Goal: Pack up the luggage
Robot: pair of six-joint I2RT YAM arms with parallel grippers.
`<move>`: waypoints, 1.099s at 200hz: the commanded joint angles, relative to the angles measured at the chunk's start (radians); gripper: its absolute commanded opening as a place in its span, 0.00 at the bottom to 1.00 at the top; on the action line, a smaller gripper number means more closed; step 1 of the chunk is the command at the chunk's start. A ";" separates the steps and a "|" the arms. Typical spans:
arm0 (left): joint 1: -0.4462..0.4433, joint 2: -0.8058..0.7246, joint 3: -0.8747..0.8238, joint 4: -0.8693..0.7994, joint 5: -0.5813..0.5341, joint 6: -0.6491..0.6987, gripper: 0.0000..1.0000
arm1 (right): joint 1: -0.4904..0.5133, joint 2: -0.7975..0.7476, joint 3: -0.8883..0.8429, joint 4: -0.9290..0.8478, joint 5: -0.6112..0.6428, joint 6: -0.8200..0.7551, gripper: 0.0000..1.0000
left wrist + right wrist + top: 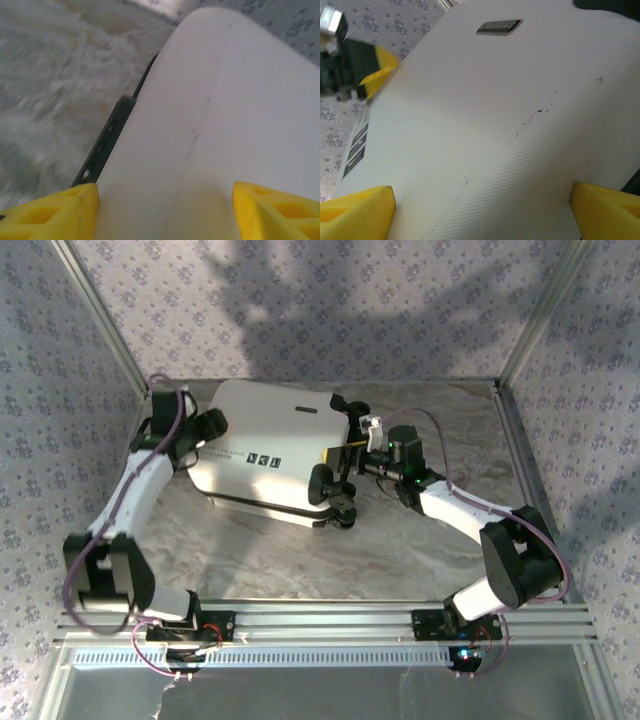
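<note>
The luggage (270, 455) is a small white hard-shell suitcase lying flat and closed on the marble table, with black wheels (322, 480) on its right side. My left gripper (203, 432) sits at its left edge, open, and its yellow fingers (55, 212) stand wide apart over the white shell (225, 100), next to the black zipper band (107, 140). My right gripper (348, 455) is at the wheel side, also open, with its fingertips (355, 212) spread over the dimpled shell (495, 100). A small black label (499, 26) shows on the far part of the shell.
The table (300, 560) has bare marble in front of the suitcase. An aluminium rail (320, 625) runs along the near edge, and frame posts (100, 310) rise at the back corners against patterned walls. The left gripper's yellow finger (377, 75) shows across the shell.
</note>
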State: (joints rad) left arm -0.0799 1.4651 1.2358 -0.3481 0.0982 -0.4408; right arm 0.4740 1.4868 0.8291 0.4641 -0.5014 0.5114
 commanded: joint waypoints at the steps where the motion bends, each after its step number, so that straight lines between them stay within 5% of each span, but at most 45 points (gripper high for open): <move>1: -0.053 0.167 0.139 0.109 0.337 0.018 0.66 | 0.049 0.019 0.027 0.052 -0.059 0.014 0.92; 36: -0.054 0.353 0.446 -0.047 0.292 0.062 0.60 | 0.010 -0.001 0.080 -0.040 -0.019 -0.062 0.91; 82: -0.086 0.234 0.517 -0.252 -0.003 0.076 0.63 | -0.046 -0.173 0.002 -0.214 0.061 -0.198 0.89; 159: -0.374 -0.216 0.101 -0.380 -0.293 -0.045 0.64 | -0.002 -0.250 -0.072 -0.320 -0.209 -0.290 0.88; 220: -0.470 -0.451 -0.226 -0.294 -0.186 -0.190 0.45 | 0.106 -0.243 -0.119 -0.248 -0.107 -0.275 0.88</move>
State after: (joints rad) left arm -0.5121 1.0702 1.0847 -0.6853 -0.1177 -0.5606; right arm 0.5533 1.2434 0.7338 0.1871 -0.6479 0.2455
